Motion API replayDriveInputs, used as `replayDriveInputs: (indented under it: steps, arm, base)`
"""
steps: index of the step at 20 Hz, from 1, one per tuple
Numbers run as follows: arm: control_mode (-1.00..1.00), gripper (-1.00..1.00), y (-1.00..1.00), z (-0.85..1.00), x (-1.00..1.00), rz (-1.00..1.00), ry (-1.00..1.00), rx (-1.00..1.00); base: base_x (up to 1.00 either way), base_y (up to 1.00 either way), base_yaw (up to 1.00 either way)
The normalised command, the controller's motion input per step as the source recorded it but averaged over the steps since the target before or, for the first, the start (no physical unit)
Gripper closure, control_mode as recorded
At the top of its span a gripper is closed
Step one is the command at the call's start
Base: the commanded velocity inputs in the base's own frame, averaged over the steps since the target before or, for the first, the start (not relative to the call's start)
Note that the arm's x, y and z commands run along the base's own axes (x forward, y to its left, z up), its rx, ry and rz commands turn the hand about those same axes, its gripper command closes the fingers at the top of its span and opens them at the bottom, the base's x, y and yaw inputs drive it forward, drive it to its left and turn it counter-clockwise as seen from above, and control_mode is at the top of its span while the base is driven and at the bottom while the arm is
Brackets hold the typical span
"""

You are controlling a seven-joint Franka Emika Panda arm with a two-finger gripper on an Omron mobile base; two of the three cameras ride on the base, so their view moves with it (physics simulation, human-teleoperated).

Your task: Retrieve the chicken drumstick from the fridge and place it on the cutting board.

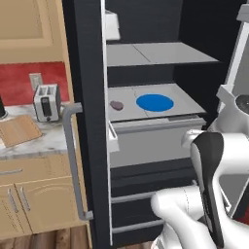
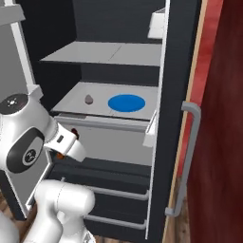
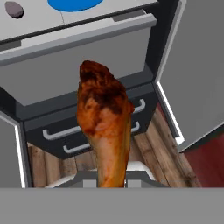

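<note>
- My jaws are clamped tight on the chicken drumstick (image 3: 105,127); in the hand view its thin bone end sits down between my fingertips, which the meat itself hides.
- The drumstick's long axis runs straight out along my gripper's line of sight: narrow orange-tan shank nearest me, thick dark-brown charred end pointing away, toward the front of the fridge (image 1: 87,73).
- It leans only slightly, the fat end tipped a little to the left in the hand view.
- The drumstick is out of the fridge, held in the air in front of the grey drawer front (image 3: 78,65) and above the wooden floor (image 3: 153,153) at the fridge's foot.
- Behind its tip, on the shelf above the drawer, lie the round blue plate (image 1: 154,102) and, well apart to its left, the mauve-brown oval lump (image 1: 116,104).
- The fridge door (image 1: 85,146) stands open, its long grey bar handle (image 1: 73,160) facing the left base camera.
- The cutting board (image 1: 18,130) lies flat on the marble countertop (image 1: 48,138), left of the fridge and just in front of the silver toaster (image 1: 46,102).
- In the right base view my white arm (image 2: 28,137) is bent low before the fridge's lower drawers.
</note>
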Motion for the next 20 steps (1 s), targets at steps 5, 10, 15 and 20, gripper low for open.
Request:
replayDriveInputs:
  steps: [5, 10, 15, 20]
  arm:
    - [1.00, 1.00, 0.00, 0.00, 0.00, 0.00, 0.00, 0.00]
    - [1.00, 1.00, 0.00, 0.00, 0.00, 0.00, 0.00, 0.00]
    - [1.00, 1.00, 0.00, 0.00, 0.00, 0.00, 0.00, 0.00]
    - [1.00, 1.00, 0.00, 0.00, 0.00, 0.00, 0.00, 0.00]
  base:
    - [-0.62, 0.25, 0.00]
    - [-0.27, 0.50, 0.00]
    - [-0.06, 0.73, 0.00]
    - [-0.04, 0.80, 0.00]
